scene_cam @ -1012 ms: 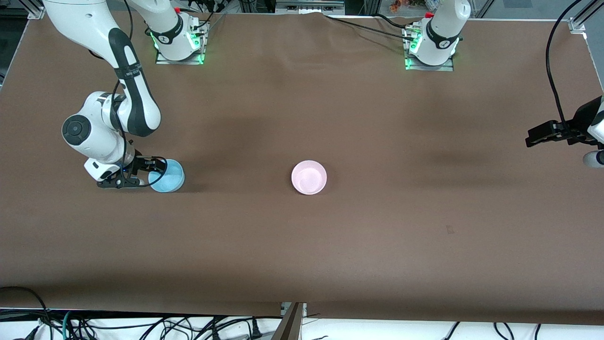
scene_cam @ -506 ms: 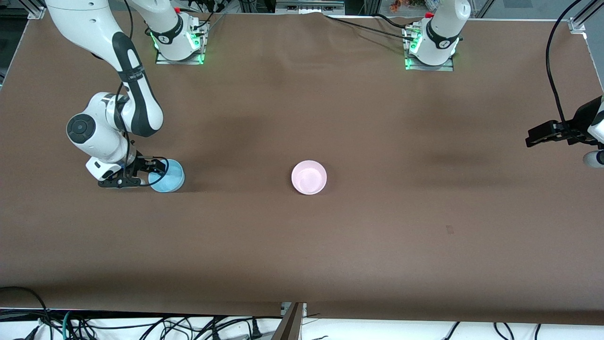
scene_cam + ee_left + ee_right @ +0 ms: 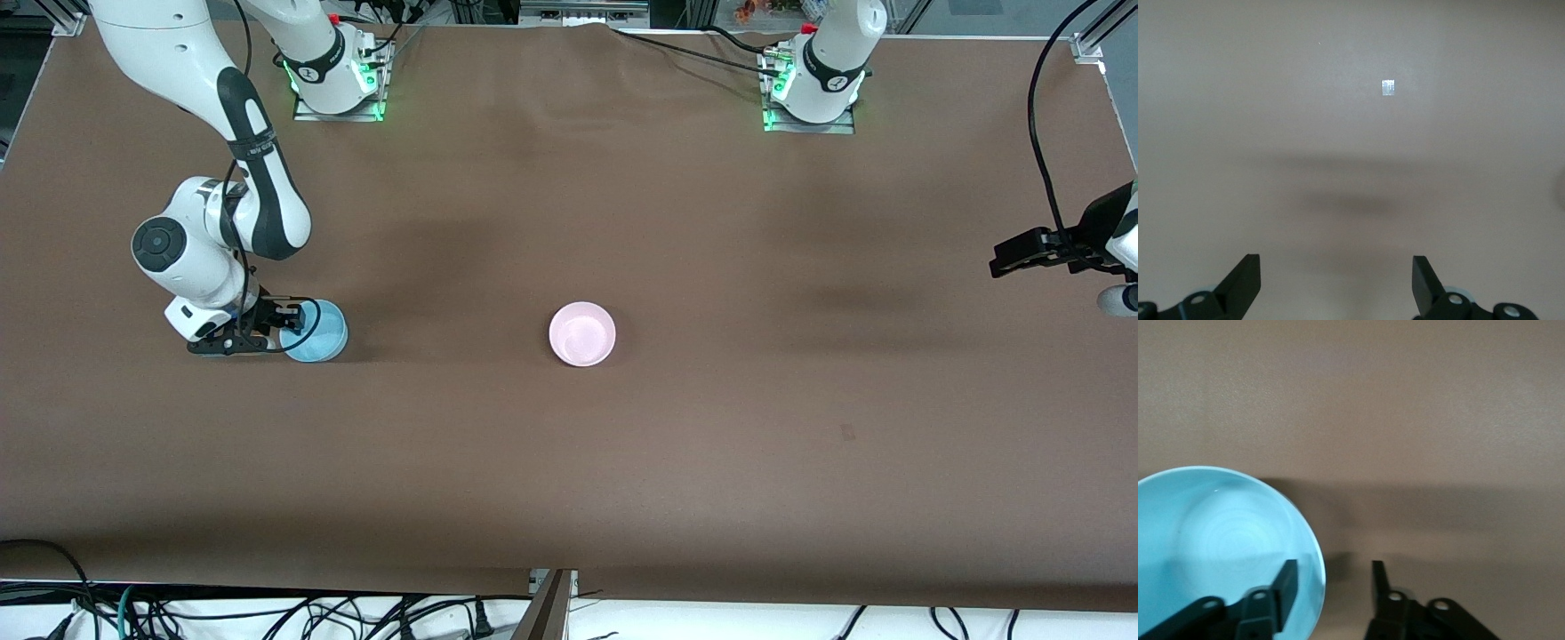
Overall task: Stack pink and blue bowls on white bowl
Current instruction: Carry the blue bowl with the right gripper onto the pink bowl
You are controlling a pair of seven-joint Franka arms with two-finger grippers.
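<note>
Right tool (image 3: pixel 1328 583) straddles the blue bowl (image 3: pixel 315 331) rim, fingers apart, one inside, one outside. Seat deeper, then close squarely. Pink bowl (image 3: pixel 582 333) mid-surface. Left tool (image 3: pixel 1336 280) spread, waiting.

right pincer (image 3: pixel 1331 583): low, parted | left pincer (image 3: pixel 1336 277): raised, parted, waiting

light blue bowl (image 3: pixel 316 331), pale pink bowl (image 3: pixel 582 333), brown table (image 3: pixel 711 444)
</note>
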